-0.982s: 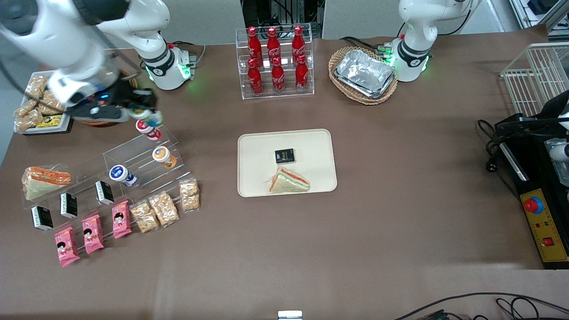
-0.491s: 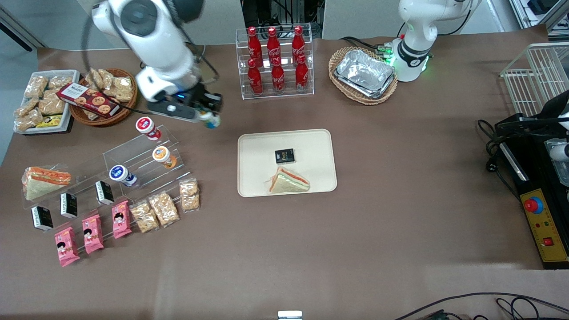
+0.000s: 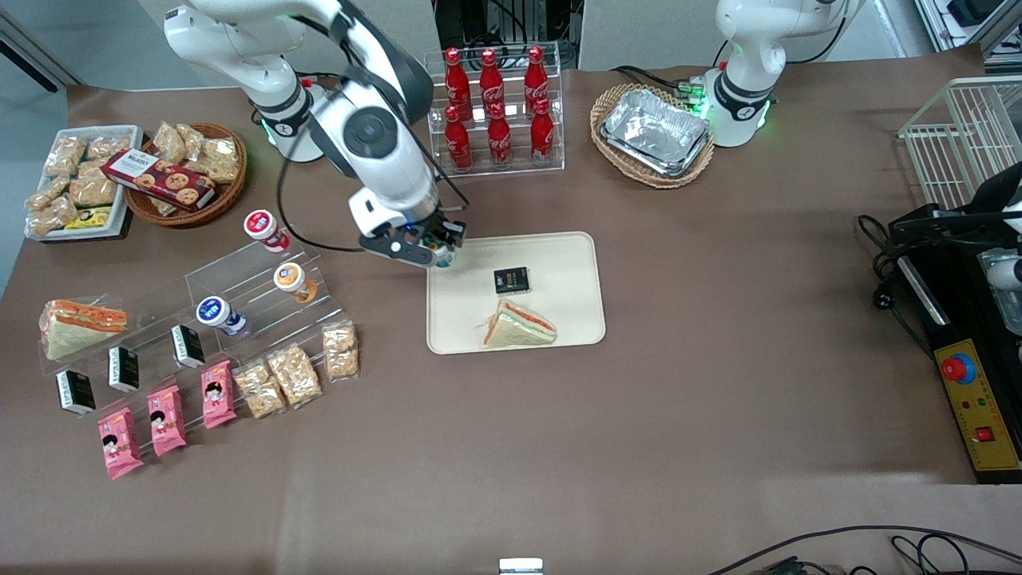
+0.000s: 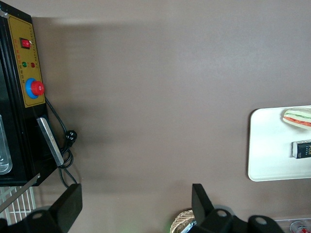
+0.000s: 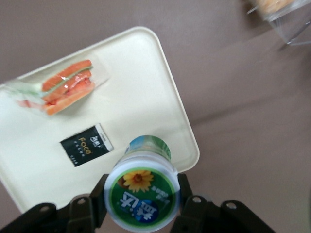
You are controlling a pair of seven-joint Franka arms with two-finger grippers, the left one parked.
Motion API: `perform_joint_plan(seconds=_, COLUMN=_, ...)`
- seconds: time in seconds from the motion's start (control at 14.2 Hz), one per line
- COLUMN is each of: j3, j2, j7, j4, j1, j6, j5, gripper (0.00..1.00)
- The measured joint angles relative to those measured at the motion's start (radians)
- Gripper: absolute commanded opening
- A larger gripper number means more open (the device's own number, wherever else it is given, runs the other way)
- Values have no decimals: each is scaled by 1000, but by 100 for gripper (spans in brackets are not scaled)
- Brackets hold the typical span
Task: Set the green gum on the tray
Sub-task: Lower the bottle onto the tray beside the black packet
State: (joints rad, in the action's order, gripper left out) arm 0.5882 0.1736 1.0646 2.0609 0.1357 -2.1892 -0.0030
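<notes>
The small white cylindrical gum bottle with the green-rimmed lid (image 5: 142,194) is gripped by the jaws of the right arm's gripper (image 3: 438,254), closed on its sides, held in the air above the rim of the flat cream-beige tray (image 3: 559,319). A second ago it was being carried above the clear acrylic display steps (image 3: 255,279); now the tray's corner is reached. Lowering and release are judged next, clear of the black packet (image 3: 511,279) and wrapped sandwich (image 3: 517,326).

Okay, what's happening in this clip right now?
The right arm's gripper is shut on the green gum and holds it in the air over the corner of the tray nearest the snack display. It has not been set down yet. A wrapped sandwich and a small black packet already lie on the tray.
</notes>
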Motion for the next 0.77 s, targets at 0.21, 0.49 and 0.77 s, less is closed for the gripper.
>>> perform_joint_plan(seconds=0.21, j3=-1, j2=77, j7=13, j4=37, j1=8, j6=-116, j5=-29, gripper=0)
perform_joint_plan(seconds=0.49, j3=-5, j2=147, j7=38, j4=91, j1=8, j6=-226, j5=-101, gripper=0)
perform_joint_plan(seconds=0.77, j3=-5, j2=224, j7=217, j4=93, j1=9, j6=-275, j5=-306, gripper=0)
